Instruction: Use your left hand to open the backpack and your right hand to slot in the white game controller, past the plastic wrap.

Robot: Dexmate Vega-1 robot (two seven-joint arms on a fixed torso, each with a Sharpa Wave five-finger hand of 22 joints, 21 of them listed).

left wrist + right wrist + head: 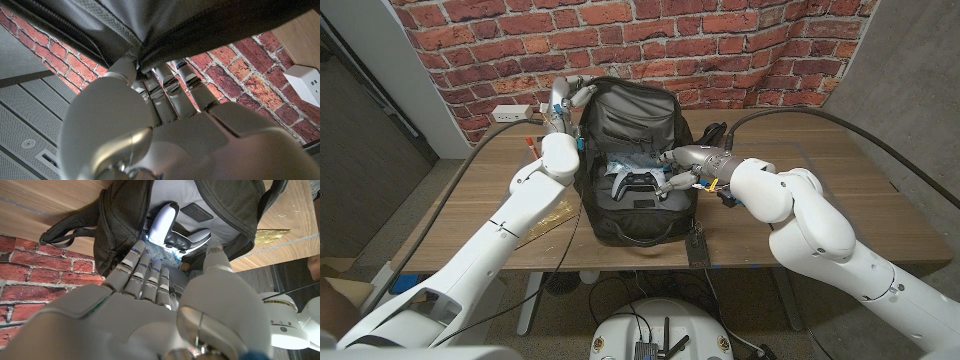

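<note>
Fingers of left hand (564, 100) pinching flap of black fabric backpack (620, 215) at desk's middle; right hand (682, 170) spread, empty, beside white plastic game controller (638, 181) lying inside on crinkled plastic wrap (620, 163). Step: slotting, seemingly near done; next, likely withdraw.

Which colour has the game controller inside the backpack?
White with black middle part; the game controller shows best in the right wrist view.

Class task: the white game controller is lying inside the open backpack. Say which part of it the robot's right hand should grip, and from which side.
Judging by its pose, grip one handle of the white game controller. The handles jut out clear of the body. Come in through the backpack opening, where the right hand already is; the left hand holds the flap up.
</note>
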